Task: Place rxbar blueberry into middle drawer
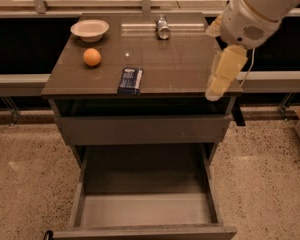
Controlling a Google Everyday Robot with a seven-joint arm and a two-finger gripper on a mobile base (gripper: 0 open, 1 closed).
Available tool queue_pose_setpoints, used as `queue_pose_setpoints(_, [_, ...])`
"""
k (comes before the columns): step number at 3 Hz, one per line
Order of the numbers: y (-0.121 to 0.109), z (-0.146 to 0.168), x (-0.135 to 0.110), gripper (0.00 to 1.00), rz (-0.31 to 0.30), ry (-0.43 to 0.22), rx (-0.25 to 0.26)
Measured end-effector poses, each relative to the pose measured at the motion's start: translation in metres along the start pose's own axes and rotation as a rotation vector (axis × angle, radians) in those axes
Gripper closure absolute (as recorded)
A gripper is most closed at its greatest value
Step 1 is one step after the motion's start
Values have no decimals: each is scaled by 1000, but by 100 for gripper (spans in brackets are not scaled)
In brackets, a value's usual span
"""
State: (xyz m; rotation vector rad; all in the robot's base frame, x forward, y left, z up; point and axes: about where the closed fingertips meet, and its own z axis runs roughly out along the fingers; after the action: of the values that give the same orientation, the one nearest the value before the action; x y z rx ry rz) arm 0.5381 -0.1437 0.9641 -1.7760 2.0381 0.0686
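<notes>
The rxbar blueberry (130,80), a dark blue flat bar with white print, lies on the cabinet top near its front edge, left of centre. The middle drawer (145,210) is pulled open below, with tall side walls and a pale grey floor, and nothing lies in it. My gripper (214,93) hangs from the white arm (252,14) over the front right corner of the cabinet top. It points down and is well to the right of the bar, not touching it.
A white bowl (90,30), an orange (92,57) and a silver can (163,27) sit on the cabinet top (180,64). The shallower drawer with a plain grey front panel (140,130) is above the open one. Speckled floor surrounds the cabinet.
</notes>
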Motion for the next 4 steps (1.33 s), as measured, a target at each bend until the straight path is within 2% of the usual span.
queue_pose_setpoints(1, [-39,38,-63,0,-81,-99,-7])
queue_pose_setpoints(2, [-51,64,-102,0,-79,-173,-9])
queue_pose_setpoints(3, [-52,107,-115,0,-41,-192,-55])
queue_pose_setpoints(4, [-54,147,-115,0,0,-199,-125])
